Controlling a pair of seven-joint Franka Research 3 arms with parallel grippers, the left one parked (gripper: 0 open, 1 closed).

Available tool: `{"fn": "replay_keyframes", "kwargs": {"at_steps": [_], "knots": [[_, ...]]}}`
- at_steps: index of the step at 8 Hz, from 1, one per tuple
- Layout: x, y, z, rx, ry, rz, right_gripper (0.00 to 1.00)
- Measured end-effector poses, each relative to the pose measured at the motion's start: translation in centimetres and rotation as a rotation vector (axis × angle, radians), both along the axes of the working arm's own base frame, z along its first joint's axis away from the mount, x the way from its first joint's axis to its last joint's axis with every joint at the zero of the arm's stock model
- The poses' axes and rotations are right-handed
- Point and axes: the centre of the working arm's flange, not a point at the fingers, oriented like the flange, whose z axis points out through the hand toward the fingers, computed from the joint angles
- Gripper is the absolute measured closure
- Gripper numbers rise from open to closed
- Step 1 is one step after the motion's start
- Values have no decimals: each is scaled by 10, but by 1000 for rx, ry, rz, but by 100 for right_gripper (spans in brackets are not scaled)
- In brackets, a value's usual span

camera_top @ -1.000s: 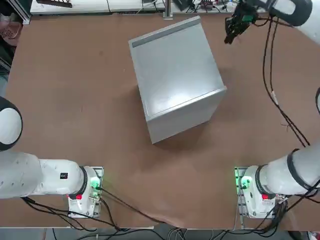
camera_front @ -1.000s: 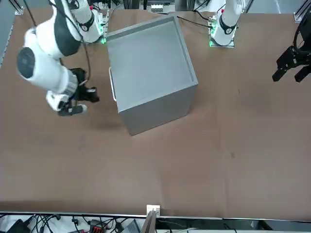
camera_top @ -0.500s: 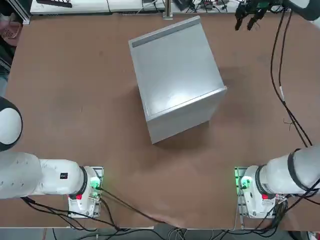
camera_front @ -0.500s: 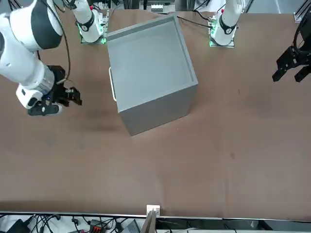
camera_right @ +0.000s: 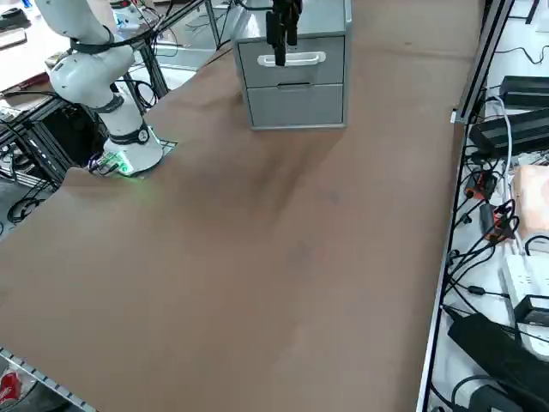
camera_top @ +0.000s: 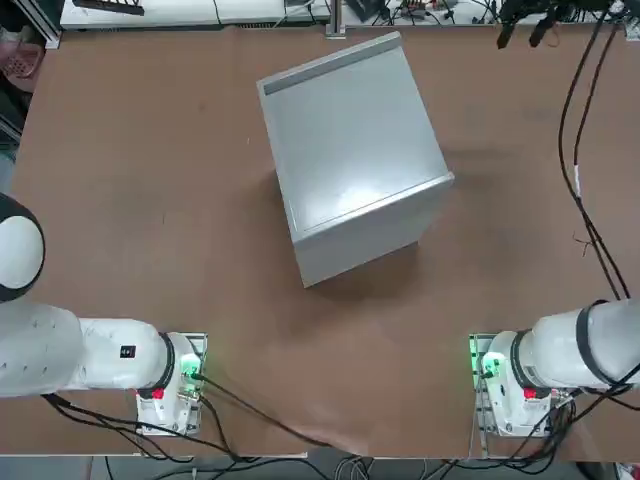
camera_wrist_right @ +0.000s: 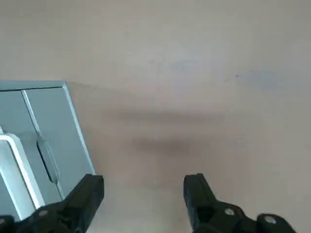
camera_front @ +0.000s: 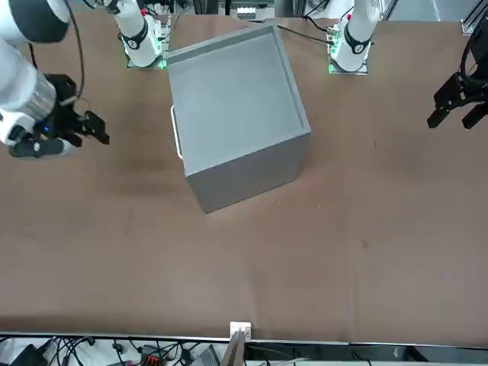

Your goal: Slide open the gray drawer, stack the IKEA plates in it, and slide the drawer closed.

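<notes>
The large gray cabinet stands mid-table. Its gray drawer, a gray front panel with a pale bar handle, sits flush and shut. The IKEA plates are out of view in every frame. My right gripper hovers near the table's far right edge, off to the handle side of the cabinet and apart from it. In the wrist view the right gripper is open with only bare table between its black fingers, and the cabinet front shows beside them. The front view shows the gripper left of the cabinet.
A second gray panel sits below the handled one. Black cables hang from the right arm over the table's right side. Power strips and cords lie beyond the table edge. Brown tabletop surrounds the cabinet.
My right gripper has drawn back from the cabinet's handle side toward the table's far right edge, and its fingers have spread apart. The cabinet has not moved.
</notes>
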Motion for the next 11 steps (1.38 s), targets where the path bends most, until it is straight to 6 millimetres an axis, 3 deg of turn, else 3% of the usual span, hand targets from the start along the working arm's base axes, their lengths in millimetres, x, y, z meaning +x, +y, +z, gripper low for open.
{"fn": "replay_keyframes", "kwargs": {"at_steps": [3, 6, 11], "knots": [[-26, -19, 27, -64, 32, -21, 0], [-43, -54, 46, -63, 35, -65, 0], [-55, -64, 58, -41, 22, -4, 0]]}}
